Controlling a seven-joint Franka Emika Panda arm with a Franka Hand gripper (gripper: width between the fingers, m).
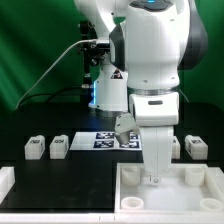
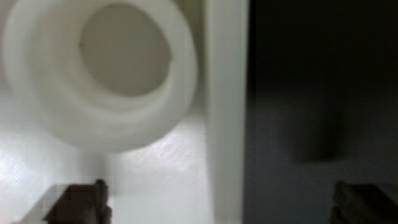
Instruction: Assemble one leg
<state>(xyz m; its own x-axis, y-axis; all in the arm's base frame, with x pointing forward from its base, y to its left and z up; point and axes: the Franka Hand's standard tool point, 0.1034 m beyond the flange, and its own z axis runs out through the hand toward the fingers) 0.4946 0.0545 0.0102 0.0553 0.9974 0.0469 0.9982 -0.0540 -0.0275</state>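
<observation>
1. The robot arm (image 1: 150, 60) fills the middle of the exterior view. It is bent straight down over the lower right of the frame, so the wrist camera looks squarely down onto the work.
2. The large white tray-like piece (image 1: 175, 200) lies flat on the black desk (image 1: 70, 185) at the lower right of the exterior view, rim upward. I judge it lies this way so its round sockets face up to take the legs. No leg stands in any socket I can see.
3. The marker board (image 1: 105, 138) lies flat at the frame's centre, behind the tray-like piece, with nothing on it.
4. One leg (image 1: 195, 147) rests on the desk at the right edge. Two more legs (image 1: 35, 148) sit side by side at the left edge. All three are loose and well apart from the tray-like piece. A fourth may be hidden behind the arm.
5. The gripper (image 2: 222, 205) hangs low over the tray-like piece, fingers spread wide and the piece's rim between them.
6. The wrist view shows one round socket (image 2: 107, 130), empty, just beside the raised rim. The gripper seems to be lined up near it, but no leg has been fetched.
</observation>
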